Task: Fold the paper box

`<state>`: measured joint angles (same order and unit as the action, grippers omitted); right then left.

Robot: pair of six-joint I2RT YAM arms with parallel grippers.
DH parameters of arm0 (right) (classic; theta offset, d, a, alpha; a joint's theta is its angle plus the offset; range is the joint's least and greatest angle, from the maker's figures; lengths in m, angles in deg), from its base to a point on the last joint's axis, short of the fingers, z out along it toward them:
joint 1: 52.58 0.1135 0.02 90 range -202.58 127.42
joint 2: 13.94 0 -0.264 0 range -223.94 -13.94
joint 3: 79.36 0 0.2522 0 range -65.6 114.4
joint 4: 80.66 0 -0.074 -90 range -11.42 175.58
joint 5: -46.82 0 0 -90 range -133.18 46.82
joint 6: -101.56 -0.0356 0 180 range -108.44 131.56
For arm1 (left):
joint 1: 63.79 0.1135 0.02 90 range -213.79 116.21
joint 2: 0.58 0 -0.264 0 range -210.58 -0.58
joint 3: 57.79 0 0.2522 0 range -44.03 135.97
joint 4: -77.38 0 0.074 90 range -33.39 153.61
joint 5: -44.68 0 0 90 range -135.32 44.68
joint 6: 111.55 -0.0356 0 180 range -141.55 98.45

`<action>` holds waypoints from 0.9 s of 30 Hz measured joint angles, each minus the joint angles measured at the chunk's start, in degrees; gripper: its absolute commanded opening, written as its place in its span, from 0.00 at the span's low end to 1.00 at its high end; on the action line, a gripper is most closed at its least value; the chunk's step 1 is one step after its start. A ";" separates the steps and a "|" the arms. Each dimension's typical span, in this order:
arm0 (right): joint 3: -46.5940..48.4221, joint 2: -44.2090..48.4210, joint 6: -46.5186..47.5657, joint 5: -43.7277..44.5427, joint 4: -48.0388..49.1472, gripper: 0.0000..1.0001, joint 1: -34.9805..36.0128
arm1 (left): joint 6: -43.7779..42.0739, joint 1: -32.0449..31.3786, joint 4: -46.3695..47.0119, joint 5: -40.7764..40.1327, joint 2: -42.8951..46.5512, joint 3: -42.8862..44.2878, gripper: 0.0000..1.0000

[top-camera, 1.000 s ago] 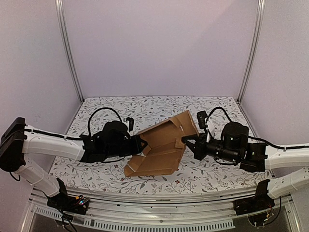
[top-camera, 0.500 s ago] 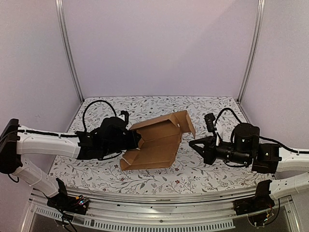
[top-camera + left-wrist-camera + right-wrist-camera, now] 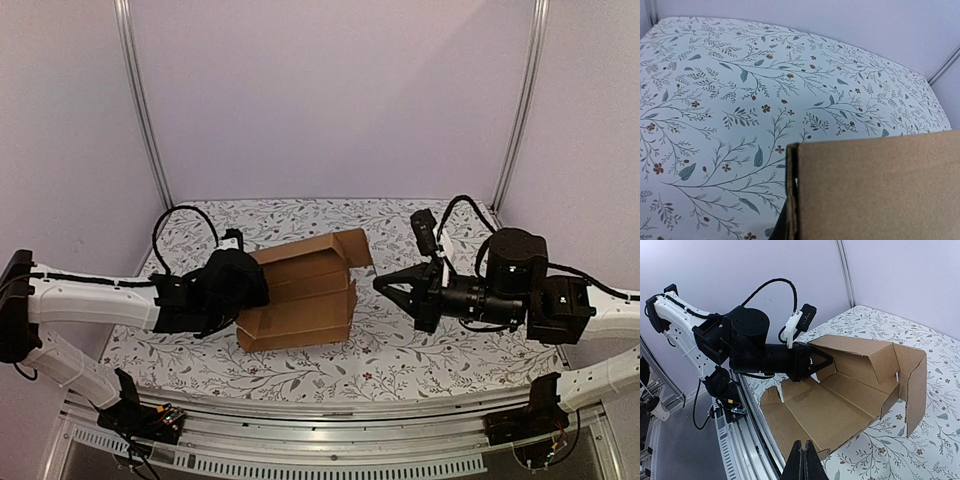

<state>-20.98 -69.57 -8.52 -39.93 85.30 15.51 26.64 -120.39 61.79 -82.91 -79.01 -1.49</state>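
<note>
At the near edge of the table (image 3: 430, 355), the two arms reach inward from either side. The right claw (image 3: 384, 285) has its fingers pressed together on nothing. It points left and sits just beside the right side of the box (image 3: 300, 305) without touching it. The left claw (image 3: 824, 361) is clamped on a raised wall at the box's left side. In the left wrist view, brown card fills the lower right. The box is held up above the flowered cloth, partly folded and open on top. Its floor is tilted with walls standing around it. Farther back, a flap (image 3: 356, 246) at the far right corner stands tilted. Beyond the table rise plain pale walls.
</note>
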 measured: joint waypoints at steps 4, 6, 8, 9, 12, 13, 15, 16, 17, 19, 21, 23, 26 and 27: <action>4.55 -5.33 1.97 2.03 -1.22 0.00 0.04 | -0.22 -0.26 -0.70 -1.73 1.07 -0.57 0.00; 6.01 -7.96 2.73 2.93 -1.99 0.00 0.04 | -0.31 -0.46 -0.70 -1.95 1.60 -0.63 0.00; 7.39 -10.67 3.58 3.74 -2.67 0.00 0.04 | -0.46 -0.72 -0.70 -1.95 2.23 -0.68 0.00; 7.98 -11.96 3.98 4.00 -2.89 0.00 0.04 | -0.61 -0.85 -0.72 -1.95 2.62 -0.72 0.00; 9.18 -14.99 5.07 4.79 -3.39 0.00 0.04 | -0.92 -1.38 -0.72 -1.88 3.80 -0.83 0.00; 9.42 -15.74 5.44 5.05 -3.45 0.00 0.04 | -1.05 -1.55 -0.72 -1.86 4.02 -0.83 0.00; 9.51 -16.74 5.99 5.42 -3.54 0.00 0.04 | -1.25 -1.88 -0.68 -1.62 4.66 -0.87 0.00; 9.51 -17.16 6.19 5.57 -3.65 0.00 0.04 | -1.31 -1.95 -0.66 -1.46 4.96 -0.94 0.00; 9.51 -17.46 6.29 5.75 -3.72 0.00 0.04 | -1.36 -1.97 -0.66 -1.31 5.27 -1.05 0.00; 9.46 -17.64 6.38 6.23 -3.85 0.00 0.04 | -1.49 -1.97 -0.68 -0.83 5.90 -1.38 0.00; 9.22 -17.62 6.29 6.82 -3.61 0.00 0.04 | -1.55 -1.97 -0.66 -0.28 6.54 -1.70 0.00; 7.96 -17.42 5.99 7.54 -3.28 0.00 0.07 | -1.68 -1.97 -0.68 0.33 7.43 -2.05 0.00; 4.48 -16.31 5.27 8.57 -3.37 0.00 0.11 | -1.95 -1.97 -0.87 0.92 8.52 -2.23 0.00; 3.54 -15.96 4.92 8.83 -3.50 0.00 0.11 | -1.88 -1.97 -0.79 1.42 8.85 -2.23 0.00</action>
<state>-17.44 -85.53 -3.60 -31.10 81.81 15.62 24.76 -122.36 61.00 -81.49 -70.16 -3.71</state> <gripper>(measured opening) 0.003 0.032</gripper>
